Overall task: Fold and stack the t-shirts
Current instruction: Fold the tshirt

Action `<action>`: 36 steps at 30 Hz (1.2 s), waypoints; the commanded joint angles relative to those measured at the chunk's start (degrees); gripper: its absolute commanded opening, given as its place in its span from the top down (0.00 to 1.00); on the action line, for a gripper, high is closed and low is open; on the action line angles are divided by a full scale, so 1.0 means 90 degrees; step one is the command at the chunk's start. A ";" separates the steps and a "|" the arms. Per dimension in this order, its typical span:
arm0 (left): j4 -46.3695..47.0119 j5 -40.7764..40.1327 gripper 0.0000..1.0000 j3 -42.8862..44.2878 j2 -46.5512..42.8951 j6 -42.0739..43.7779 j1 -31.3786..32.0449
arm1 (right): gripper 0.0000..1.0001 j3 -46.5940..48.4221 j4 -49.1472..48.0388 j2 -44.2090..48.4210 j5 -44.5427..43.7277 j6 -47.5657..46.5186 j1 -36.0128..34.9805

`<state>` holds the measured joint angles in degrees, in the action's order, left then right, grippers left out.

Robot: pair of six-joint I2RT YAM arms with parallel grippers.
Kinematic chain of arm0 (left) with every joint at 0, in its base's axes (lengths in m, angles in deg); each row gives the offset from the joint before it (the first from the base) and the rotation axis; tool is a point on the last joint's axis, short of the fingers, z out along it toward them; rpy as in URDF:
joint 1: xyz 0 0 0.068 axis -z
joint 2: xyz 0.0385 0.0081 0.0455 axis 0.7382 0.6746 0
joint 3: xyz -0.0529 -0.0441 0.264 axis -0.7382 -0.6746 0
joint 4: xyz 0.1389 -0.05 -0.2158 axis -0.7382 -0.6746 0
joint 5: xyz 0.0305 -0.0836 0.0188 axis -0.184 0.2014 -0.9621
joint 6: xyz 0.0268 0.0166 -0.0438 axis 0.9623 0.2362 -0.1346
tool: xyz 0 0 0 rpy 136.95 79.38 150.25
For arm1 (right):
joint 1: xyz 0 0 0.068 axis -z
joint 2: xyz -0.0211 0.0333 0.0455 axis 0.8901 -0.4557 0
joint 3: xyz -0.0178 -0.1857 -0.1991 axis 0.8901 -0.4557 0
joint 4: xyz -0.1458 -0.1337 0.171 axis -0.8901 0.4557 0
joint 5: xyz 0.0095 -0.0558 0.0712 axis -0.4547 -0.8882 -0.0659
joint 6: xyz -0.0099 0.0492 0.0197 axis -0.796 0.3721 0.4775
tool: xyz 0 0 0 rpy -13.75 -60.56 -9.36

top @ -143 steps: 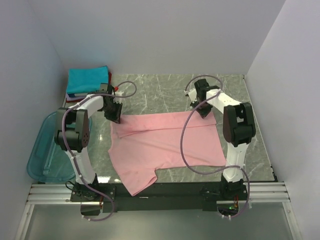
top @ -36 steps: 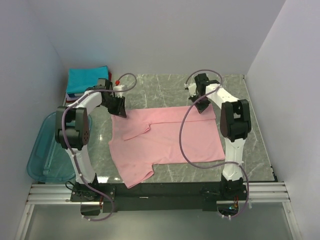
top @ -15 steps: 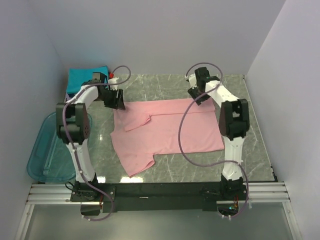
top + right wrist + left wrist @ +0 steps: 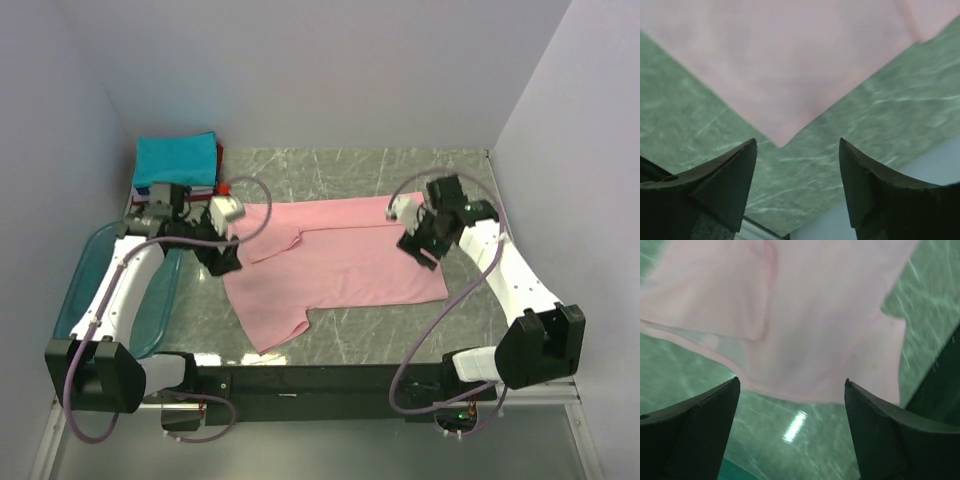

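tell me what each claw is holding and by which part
Nothing is held: the left claw and the right claw both stand open and empty, clear of the pink t-shirt.

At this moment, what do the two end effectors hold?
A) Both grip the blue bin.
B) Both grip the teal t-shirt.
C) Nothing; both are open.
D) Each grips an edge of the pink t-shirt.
C: in the wrist views the left end effector and the right end effector stand wide open with nothing between the fingers, while the pink t-shirt lies on the table below.
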<state>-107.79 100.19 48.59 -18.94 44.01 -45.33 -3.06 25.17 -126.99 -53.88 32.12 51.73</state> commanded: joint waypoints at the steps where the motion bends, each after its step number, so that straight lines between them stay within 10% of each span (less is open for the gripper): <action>1: -0.0999 -0.0345 0.14 -0.0692 -0.0154 0.1209 0.0510 | 0.28 -0.1323 0.0476 0.0476 -0.0170 -0.0882 -0.0088; 10: -0.0396 -0.1586 0.39 -0.2208 -0.0663 0.0790 0.2582 | 0.44 -0.3506 -0.1467 0.0810 -0.1208 -0.1469 -0.0088; 31: 0.0717 -0.2699 0.35 -0.2902 -0.0214 -0.0216 0.4662 | 0.53 -0.4239 -0.2551 0.0322 -0.1540 -0.1742 -0.0088; 36: 0.0991 -0.3090 0.32 -0.2980 0.0001 -0.0372 0.4946 | 0.69 -0.4346 -0.2835 0.0234 -0.1647 -0.1791 -0.0098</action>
<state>-102.50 75.93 21.92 -19.33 42.75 -2.01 -40.83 3.56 -123.87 -67.70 17.07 51.08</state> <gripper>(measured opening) 0.672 0.340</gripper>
